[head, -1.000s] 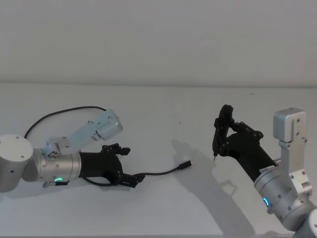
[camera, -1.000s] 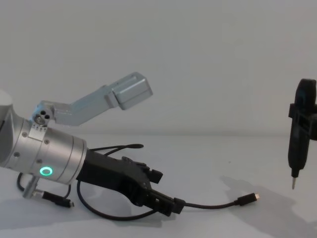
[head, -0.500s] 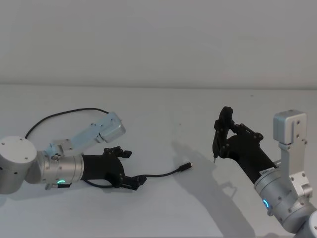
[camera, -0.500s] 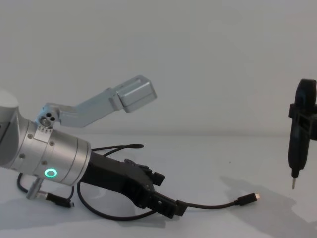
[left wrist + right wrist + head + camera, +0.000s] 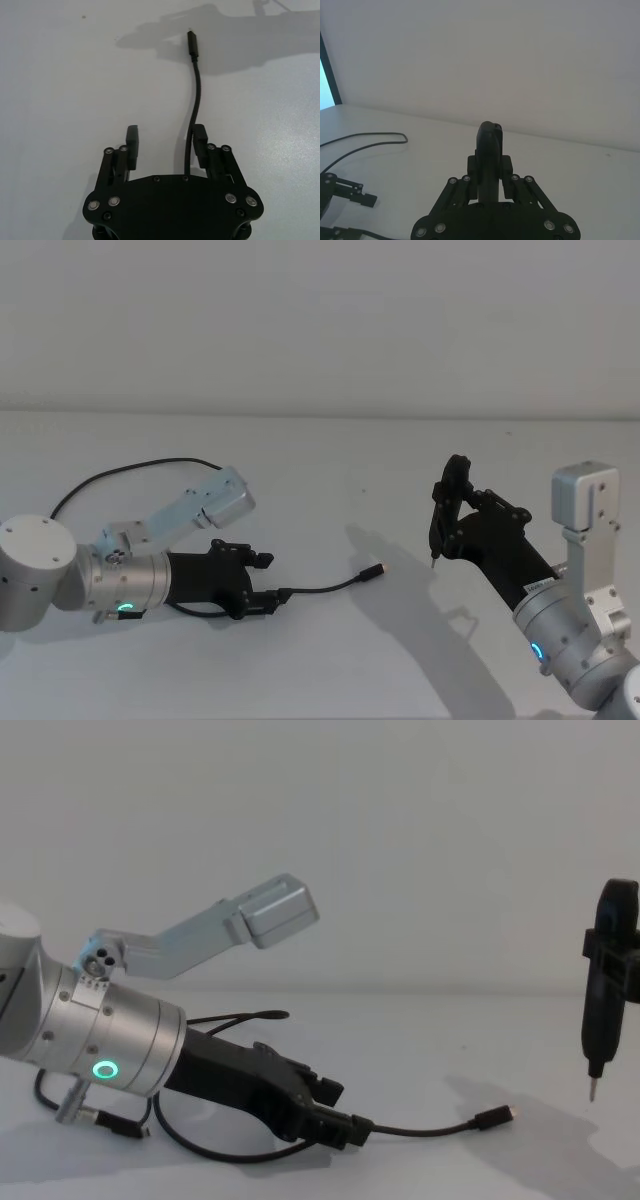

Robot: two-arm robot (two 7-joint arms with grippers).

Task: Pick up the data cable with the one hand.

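While the left end effector (image 5: 166, 137) is spread wide, the data cable (image 5: 198, 97) runs beside one finger. The right end effector (image 5: 489, 167) grips a pointed tool (image 5: 489, 137).

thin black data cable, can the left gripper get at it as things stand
Probably yes: the open left gripper sits low with the thin black data cable between its fingers, nothing blocking. The right gripper holds a slim dark tool, apart.

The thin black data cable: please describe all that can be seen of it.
The thin black flexible data cable lies on the white table. It loops behind the left arm, passes between the open fingers of the black left gripper, beside one finger, and ends in a small black plug with a short metallic tip.
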